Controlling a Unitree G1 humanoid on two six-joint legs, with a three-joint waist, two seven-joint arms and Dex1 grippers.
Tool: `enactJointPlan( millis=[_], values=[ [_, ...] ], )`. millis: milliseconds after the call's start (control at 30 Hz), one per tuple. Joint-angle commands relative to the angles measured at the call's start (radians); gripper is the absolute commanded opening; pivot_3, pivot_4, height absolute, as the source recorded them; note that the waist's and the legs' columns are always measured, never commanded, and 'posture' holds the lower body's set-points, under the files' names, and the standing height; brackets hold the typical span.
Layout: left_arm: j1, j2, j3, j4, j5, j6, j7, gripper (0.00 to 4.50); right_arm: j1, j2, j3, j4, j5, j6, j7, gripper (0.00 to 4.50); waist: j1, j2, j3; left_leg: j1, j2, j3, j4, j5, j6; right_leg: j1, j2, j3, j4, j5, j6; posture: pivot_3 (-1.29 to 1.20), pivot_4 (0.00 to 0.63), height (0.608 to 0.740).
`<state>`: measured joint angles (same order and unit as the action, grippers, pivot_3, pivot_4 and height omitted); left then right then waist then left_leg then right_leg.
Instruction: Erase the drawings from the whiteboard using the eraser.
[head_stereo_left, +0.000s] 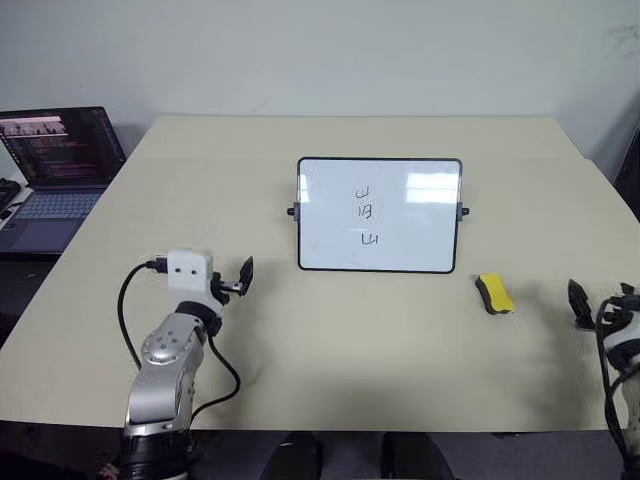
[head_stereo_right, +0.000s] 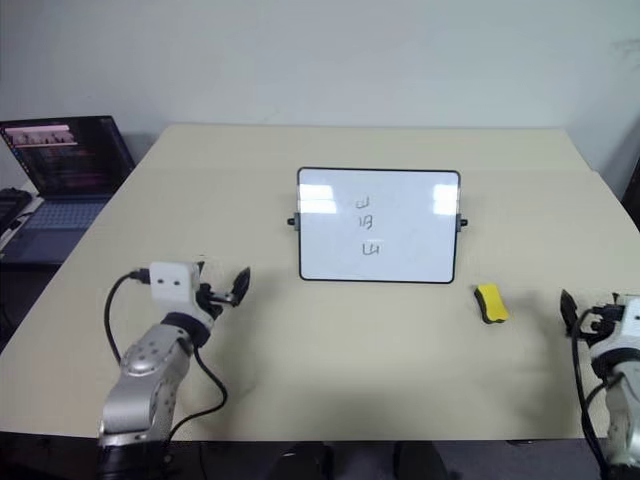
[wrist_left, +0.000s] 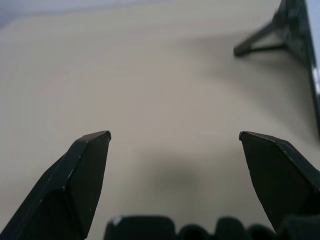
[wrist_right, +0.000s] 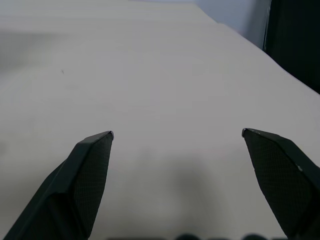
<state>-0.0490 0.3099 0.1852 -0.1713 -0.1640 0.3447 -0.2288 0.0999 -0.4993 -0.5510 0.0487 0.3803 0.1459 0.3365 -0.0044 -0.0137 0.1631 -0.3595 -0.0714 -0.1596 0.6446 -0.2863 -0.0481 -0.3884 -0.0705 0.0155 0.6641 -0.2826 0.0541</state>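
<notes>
Drawings (head_stereo_left: 366, 213) sat stacked on the whiteboard (head_stereo_left: 420, 220) standing mid-desk (head_stereo_left: 300, 340), the eraser (head_stereo_left: 494, 293) lay just right of it, and the left end effector (wrist_left: 175, 136) and right end effector (wrist_right: 177, 134) gaped empty.

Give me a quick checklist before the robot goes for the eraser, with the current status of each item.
1. Right gripper jaws open and empty: ok.
2. Left gripper jaws open and empty: ok.
3. Eraser lying free on the table, nothing on it: ok.
4. Path between right gripper and eraser unobstructed: ok.
5. Whiteboard propped upright, three drawings not yet erased: ok.
6. Eraser's dark side facing down: ok.
</notes>
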Motion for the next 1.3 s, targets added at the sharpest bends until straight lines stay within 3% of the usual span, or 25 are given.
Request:
enactJointPlan(
  millis=[33, 300, 433, 633, 800, 900, 1033, 1167, 1300],
  values=[
    [-0.023, 0.010, -0.010, 0.003, 0.010, 0.002, -0.004, 4.50, -0.007, -0.006, -0.017, -0.060, 0.017, 0.041, -0.022, 4.47, 0.000, 0.000, 0.000, 0.000, 0.000, 0.000, 0.000, -0.001, 0.003, 0.000, 0.000, 0.000, 0.000, 0.000, 0.001, 0.00, 0.150, 0.740],
    [-0.037, 0.025, 0.014, -0.006, -0.047, 0.017, -0.054, 4.50, 0.011, 0.026, 0.021, -0.163, -0.031, 0.029, -0.066, 4.47, -0.001, 0.000, 0.000, 0.002, -0.001, 0.001, 0.000, -0.001, 0.003, 0.001, 0.000, 0.000, 0.000, 0.001, 0.001, 0.00, 0.150, 0.740],
    [-0.064, 0.141, 0.047, 0.007, -0.055, -0.019, -0.154, 4.50, -0.002, 0.060, 0.032, -0.232, -0.015, 0.063, -0.095, 4.47, -0.001, 0.000, 0.000, 0.002, 0.000, 0.001, 0.000, -0.001, 0.003, 0.000, 0.000, 0.000, 0.000, 0.001, 0.001, 0.00, 0.150, 0.740],
    [-0.292, 0.305, 0.065, 0.090, -0.180, 0.046, -0.361, 4.50, -0.046, 0.046, 0.096, -0.403, -0.036, 0.219, -0.151, 4.47, 0.003, 0.002, -0.001, -0.001, -0.001, -0.001, 0.001, -0.001, 0.003, 0.000, 0.001, -0.002, 0.000, 0.001, 0.001, 0.00, 0.150, 0.740],
    [-0.439, 0.359, -0.012, 0.103, -0.266, 0.107, -0.566, 4.50, -0.040, -0.001, 0.085, -0.595, 0.074, 0.453, -0.147, 4.47, -0.001, 0.002, -0.001, -0.002, -0.002, 0.000, 0.000, 0.000, 0.001, -0.002, 0.000, -0.002, -0.002, 0.002, 0.002, 0.00, 0.150, 0.740],
    [-0.473, 0.381, -0.026, 0.089, -0.317, 0.153, -0.652, 4.50, -0.002, -0.024, 0.117, -0.672, 0.123, 0.541, -0.111, 4.47, -0.001, 0.001, 0.000, -0.004, -0.002, -0.002, 0.000, 0.000, 0.001, -0.002, 0.000, -0.001, -0.003, 0.002, 0.002, 0.00, 0.150, 0.740],
    [-0.521, 0.445, -0.131, 0.030, -0.406, 0.239, -0.876, 4.50, 0.038, -0.041, 0.141, -0.751, 0.240, 0.671, -0.067, 4.47, -0.007, 0.001, 0.000, -0.003, -0.002, -0.001, 0.000, -0.002, 0.004, -0.002, 0.000, -0.001, -0.002, 0.001, 0.002, 0.00, 0.150, 0.740],
    [-0.568, 0.480, -0.270, 0.020, -0.332, 0.170, -1.024, 4.50, 0.000, -0.031, 0.200, -0.729, 0.217, 0.725, -0.116, 4.47, -0.013, 0.000, 0.000, -0.002, -0.002, -0.001, 0.001, -0.002, 0.005, -0.001, 0.000, -0.002, -0.001, 0.002, 0.002, 0.00, 0.150, 0.740],
    [-0.601, 0.456, -0.329, 0.056, -0.259, 0.096, -1.036, 4.50, -0.059, -0.012, 0.248, -0.665, 0.163, 0.723, -0.161, 4.47, -0.020, 0.000, 0.000, -0.001, -0.002, -0.001, 0.000, -0.002, 0.006, -0.001, 0.001, -0.001, -0.001, 0.002, 0.002, 0.00, 0.150, 0.740]
  ],
)
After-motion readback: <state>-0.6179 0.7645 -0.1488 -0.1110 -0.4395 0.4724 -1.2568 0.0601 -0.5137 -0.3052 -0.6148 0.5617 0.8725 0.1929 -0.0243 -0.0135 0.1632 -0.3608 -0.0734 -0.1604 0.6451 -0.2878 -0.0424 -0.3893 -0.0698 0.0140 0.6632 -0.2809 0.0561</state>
